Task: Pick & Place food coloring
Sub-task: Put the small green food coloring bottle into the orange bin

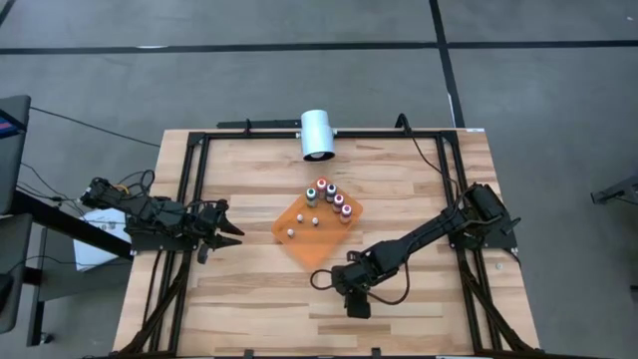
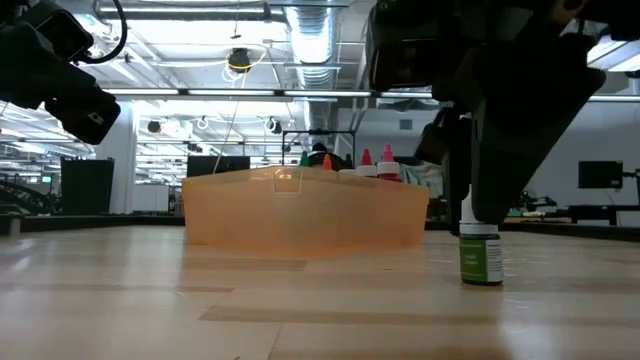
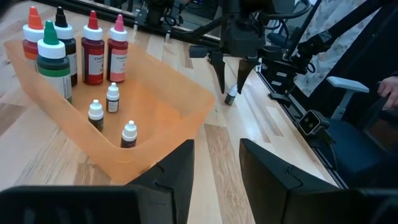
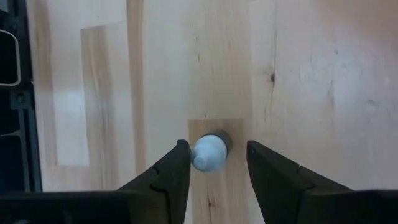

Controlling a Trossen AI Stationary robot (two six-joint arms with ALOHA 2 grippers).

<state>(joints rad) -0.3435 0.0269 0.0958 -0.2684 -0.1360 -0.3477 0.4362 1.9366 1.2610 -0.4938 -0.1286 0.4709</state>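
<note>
We judge the upright bottle light, stiff, tippable; right end effector brackets it, jaws open, ungripped; grasp mid-body.

You look straight down from above; low, you look level across the table. Both show the orange tray.

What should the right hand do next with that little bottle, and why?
Probably close. The right hand is straight above the little bottle standing on the table, outside the orange tray, with a finger on each side and gaps still showing, so nothing grips it yet.
</note>
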